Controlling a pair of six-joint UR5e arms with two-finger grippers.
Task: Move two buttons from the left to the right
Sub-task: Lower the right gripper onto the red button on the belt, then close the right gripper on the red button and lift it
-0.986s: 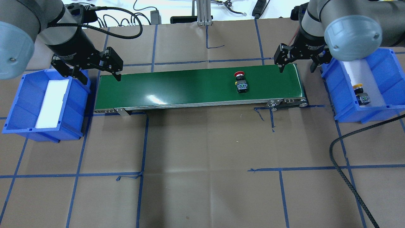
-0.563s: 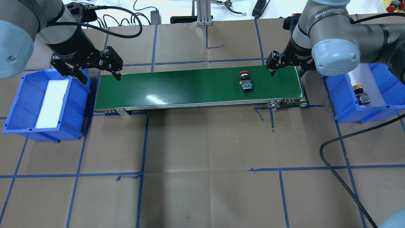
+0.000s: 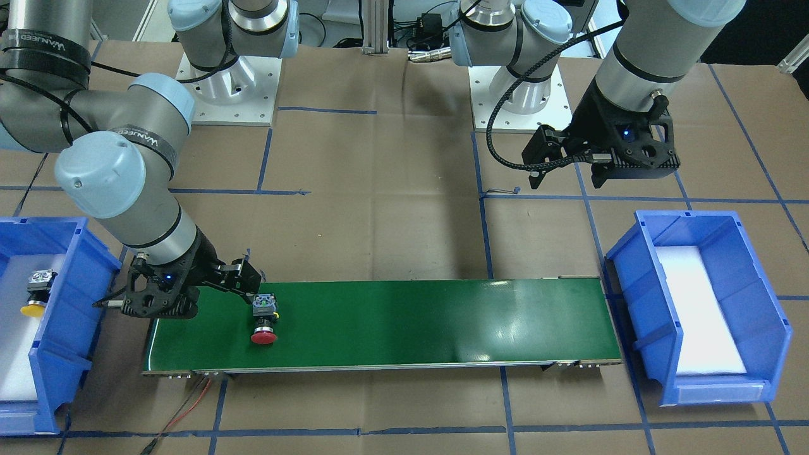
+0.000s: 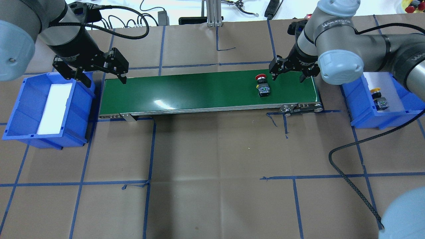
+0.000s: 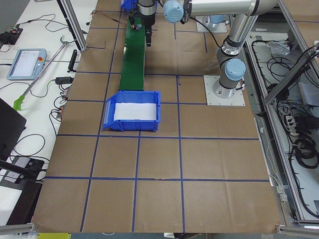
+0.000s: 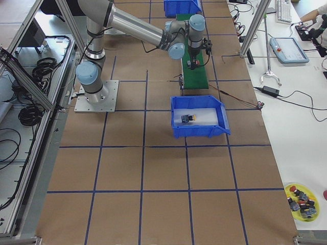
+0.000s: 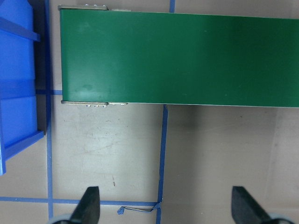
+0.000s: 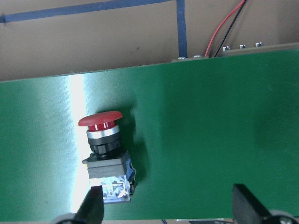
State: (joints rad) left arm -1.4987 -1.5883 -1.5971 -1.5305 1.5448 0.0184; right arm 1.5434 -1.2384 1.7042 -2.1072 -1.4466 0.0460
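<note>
The red button [image 4: 262, 85] lies on its side on the green conveyor belt [image 4: 199, 89], near its right end; it also shows in the front view [image 3: 264, 319] and the right wrist view [image 8: 105, 149]. My right gripper [image 4: 288, 78] is open and empty over the belt's far edge, one finger close to the red cap. The yellow button [image 4: 378, 98] lies in the right blue bin [image 4: 365, 120]. My left gripper [image 4: 105, 81] is open and empty above the belt's left end, beside the left blue bin [image 4: 20, 109].
The left bin holds only a white foam pad [image 4: 54, 108]. A black cable [image 4: 348, 176] loops over the table at front right. A yellow dish [image 6: 301, 201] of spare parts sits off the paper. Blue tape lines mark the brown table.
The red button has travelled right along the belt. My right gripper has moved left from the right bin's side to over the belt, close to the button. The left arm has not moved.
</note>
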